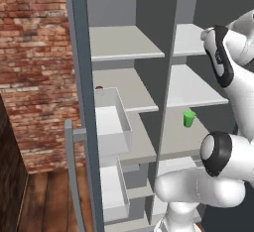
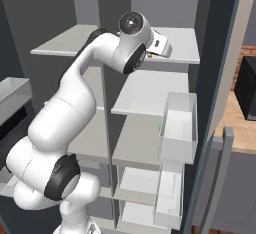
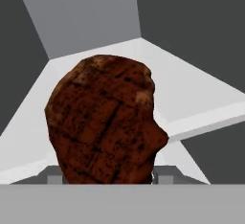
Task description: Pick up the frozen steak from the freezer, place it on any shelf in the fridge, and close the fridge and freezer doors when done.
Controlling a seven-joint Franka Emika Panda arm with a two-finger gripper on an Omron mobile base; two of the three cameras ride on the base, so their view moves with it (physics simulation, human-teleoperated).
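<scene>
Freezer [image 1: 119,127] with white bins left of the hand, white arm bent up and reaching forward into the fridge [image 2: 150,90], hand [image 3: 107,182] grasping the frozen steak [image 3: 105,122] over a pale shelf [image 3: 201,98]

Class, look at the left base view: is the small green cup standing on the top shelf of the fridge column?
No. The green cup stands on a lower shelf, with two pale shelves above it.
</scene>
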